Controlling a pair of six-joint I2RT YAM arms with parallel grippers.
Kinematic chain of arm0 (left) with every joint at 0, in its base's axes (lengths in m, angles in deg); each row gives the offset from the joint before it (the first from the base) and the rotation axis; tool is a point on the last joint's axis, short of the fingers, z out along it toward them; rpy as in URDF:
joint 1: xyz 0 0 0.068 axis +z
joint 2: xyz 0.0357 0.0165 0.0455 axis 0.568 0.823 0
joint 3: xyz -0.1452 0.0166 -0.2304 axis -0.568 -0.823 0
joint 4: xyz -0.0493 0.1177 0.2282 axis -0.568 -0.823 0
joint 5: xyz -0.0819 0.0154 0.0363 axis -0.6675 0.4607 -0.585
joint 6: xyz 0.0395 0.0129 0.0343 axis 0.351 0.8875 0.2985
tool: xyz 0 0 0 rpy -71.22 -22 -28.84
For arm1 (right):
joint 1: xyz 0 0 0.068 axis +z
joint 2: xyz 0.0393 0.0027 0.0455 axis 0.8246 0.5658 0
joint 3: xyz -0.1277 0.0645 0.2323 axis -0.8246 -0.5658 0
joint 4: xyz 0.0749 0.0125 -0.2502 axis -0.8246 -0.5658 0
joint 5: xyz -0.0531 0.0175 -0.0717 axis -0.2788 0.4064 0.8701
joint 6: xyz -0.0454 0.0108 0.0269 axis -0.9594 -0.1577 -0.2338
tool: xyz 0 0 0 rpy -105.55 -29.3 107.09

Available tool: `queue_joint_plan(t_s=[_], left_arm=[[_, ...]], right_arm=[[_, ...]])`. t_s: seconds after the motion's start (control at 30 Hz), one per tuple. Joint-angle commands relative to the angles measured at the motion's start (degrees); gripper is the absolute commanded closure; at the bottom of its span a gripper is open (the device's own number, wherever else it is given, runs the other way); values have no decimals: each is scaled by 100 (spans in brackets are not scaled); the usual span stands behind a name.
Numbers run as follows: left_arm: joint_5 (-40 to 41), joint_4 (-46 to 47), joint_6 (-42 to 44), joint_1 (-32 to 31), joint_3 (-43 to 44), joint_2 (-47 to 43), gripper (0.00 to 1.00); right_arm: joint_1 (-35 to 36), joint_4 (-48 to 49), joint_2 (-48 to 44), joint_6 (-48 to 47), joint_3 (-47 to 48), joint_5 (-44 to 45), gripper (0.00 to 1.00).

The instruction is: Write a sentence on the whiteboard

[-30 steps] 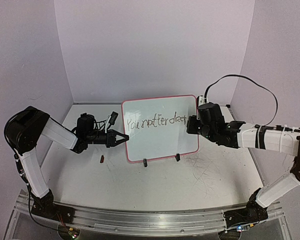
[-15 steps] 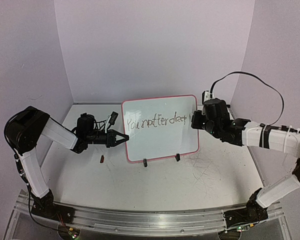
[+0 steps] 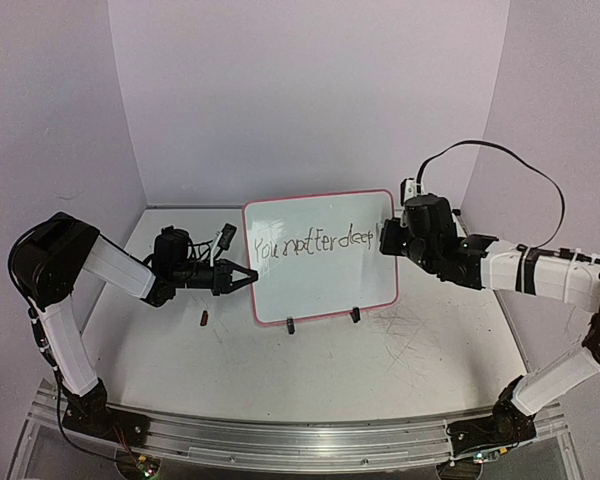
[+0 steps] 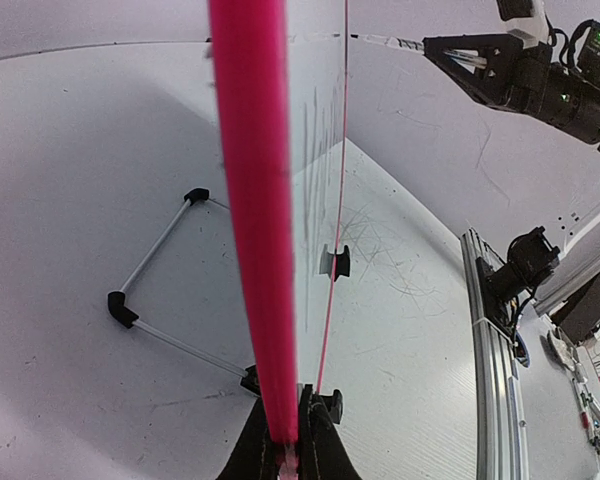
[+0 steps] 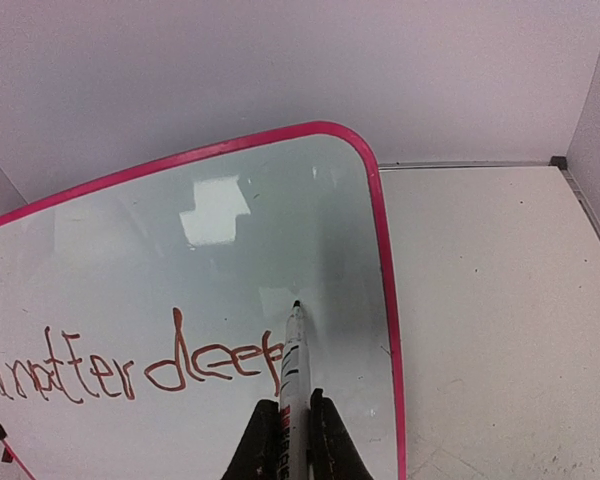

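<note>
Table (image 3: 310,380) bearing the whiteboard (image 3: 320,290), which stands upright at centre between the two arms. The sentence (image 3: 315,243) runs left to right across the board and ends in "deep". Left gripper (image 3: 250,277) is pinched on the board's left rim, apparently steadying it. Right gripper (image 3: 385,242), the nearer to the line's end, is clamped on a marker (image 5: 293,365). The marker tip points at bare board just right of the last letter; contact cannot be told.

White whiteboard (image 3: 320,288) (pink-red rim), brown sentence (image 3: 315,243); white marker (image 5: 293,372), black tip
</note>
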Motion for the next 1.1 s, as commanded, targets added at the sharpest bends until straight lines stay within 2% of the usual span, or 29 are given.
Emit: queue_joint_plan(t_s=[0.0, 0.63, 1.07], left_arm=[[476, -267, 309, -64, 130, -5, 100], [476, -277, 309, -68, 128, -9, 100], [476, -287, 309, -71, 124, -28, 100]], right_arm=[[-3, 157, 103, -29, 162, 69, 100], [3, -245, -169, 291, -281, -174, 100], [-2, -162, -305, 246, -172, -18, 100]])
